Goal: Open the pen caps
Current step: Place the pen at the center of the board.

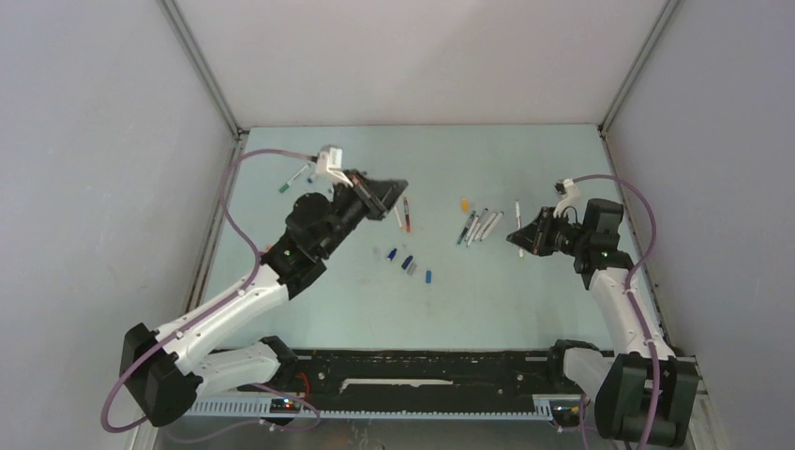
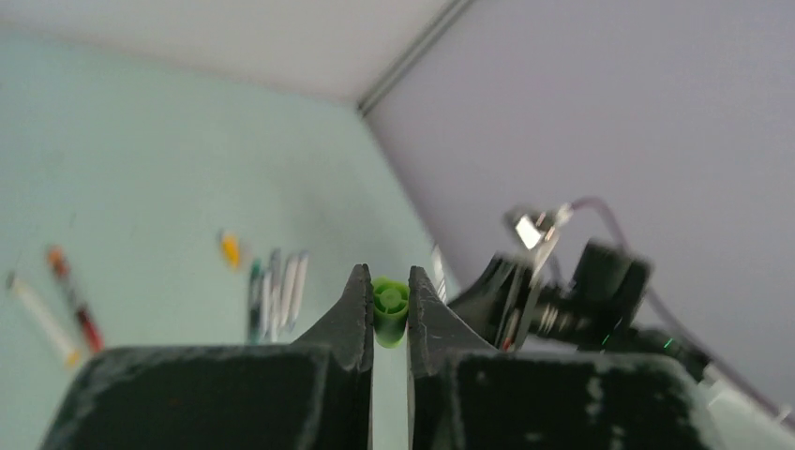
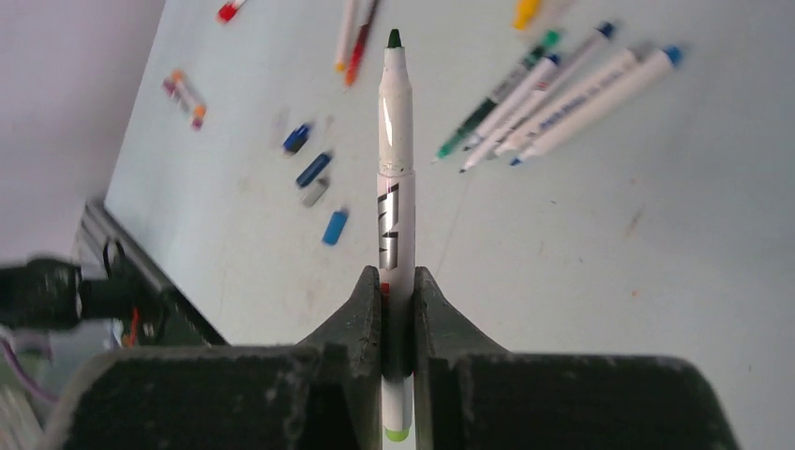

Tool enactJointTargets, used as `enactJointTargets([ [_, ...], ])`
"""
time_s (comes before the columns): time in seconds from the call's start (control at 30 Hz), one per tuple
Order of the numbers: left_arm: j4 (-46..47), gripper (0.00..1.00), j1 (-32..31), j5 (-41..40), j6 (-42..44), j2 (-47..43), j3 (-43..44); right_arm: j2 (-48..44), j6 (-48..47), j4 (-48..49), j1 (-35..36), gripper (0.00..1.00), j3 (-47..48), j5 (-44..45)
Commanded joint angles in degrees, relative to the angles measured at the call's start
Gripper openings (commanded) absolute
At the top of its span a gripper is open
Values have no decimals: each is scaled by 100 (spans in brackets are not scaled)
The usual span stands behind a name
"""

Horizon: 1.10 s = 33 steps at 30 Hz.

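the left gripper (image 2: 385,275) pinches a green cap (image 2: 390,314). well apart, the right gripper (image 3: 397,275) clamps the uncapped pen (image 3: 395,141), tip aimed toward the far side of the table.

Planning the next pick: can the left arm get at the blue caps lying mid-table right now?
Probably not yet. Nothing seems to lie between the left gripper and the blue caps, but its jaws are shut on a green cap that it must drop first.

So: cap (image 2: 390,309) in my left pincer (image 2: 384,277), pen (image 3: 395,169) in my right pincer (image 3: 398,277), loose caps (image 1: 408,264) on the table (image 1: 525,300) left of the pen bunch (image 1: 478,226).
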Motion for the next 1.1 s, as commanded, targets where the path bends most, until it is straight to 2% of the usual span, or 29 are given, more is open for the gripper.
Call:
enactJointTargets([
  [0.0, -329, 0, 21, 722, -254, -363, -1028, 175, 1798, 1168, -89, 2, -216, 1226],
  [0.13, -130, 0, 8, 941, -343, -629, -1700, 790, 2093, 1521, -183, 0, -218, 1290],
  [0.23, -26, 0, -4, 1074, -242, -707, -1995, 1190, 1505, 1671, -183, 0, -50, 806],
  [0.3, -72, 0, -2, 1111, -125, -724, -2093, 1372, 73, 966, -117, 0, 370, 119],
  [0.33, -124, 0, 1, 1139, -28, -730, -2109, 1429, -742, 243, -27, 0, 717, 59],
  [0.43, -418, 0, -2, 1189, 205, -775, -2105, 1461, -2845, -1467, 511, 0, 1572, 777],
  [0.53, -761, 0, -6, 1158, 395, -852, -2079, 1116, -4848, -1653, 1098, 0, 1297, 1837],
  [0.67, -883, 0, -8, 1125, 506, -948, -2183, 676, -7943, -1621, 1288, 0, 499, 2185],
  [0.73, -802, 0, -8, 1117, 469, -948, -2267, 805, -9093, -1525, 1297, 0, 338, 2504],
  [0.9, -783, 0, -7, 1193, 425, -941, -2309, 1583, -11184, -1499, 1292, 0, 371, 3012],
  [1.07, -871, 0, 0, 1119, 434, -1019, -2339, 2300, -11705, -1059, 1427, 0, 640, 3058],
])
